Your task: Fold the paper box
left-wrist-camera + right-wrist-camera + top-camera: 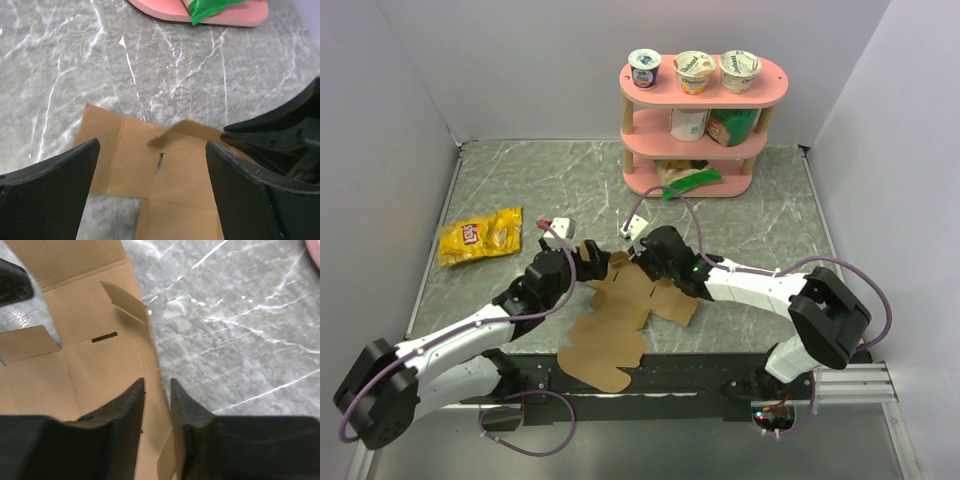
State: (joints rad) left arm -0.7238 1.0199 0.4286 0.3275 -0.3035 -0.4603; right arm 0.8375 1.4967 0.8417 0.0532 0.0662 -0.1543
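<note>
Right gripper [157, 385]: I am reading its fingers as sitting nearly together astride the edge of the paper box [90, 365]; I cannot tell whether they are clamping it. Left gripper [152, 150] is hovering spread wide over the opposite panel, holding nothing. The paper box is lying mostly flat beneath both tools, one small flap [125, 302] standing up just ahead of the right fingers. Judged step: raising a side panel. The next move is calling for a firm pinch, then a lift along the crease. Both arms are reaching forward and inward, wrists pitched down.
</note>
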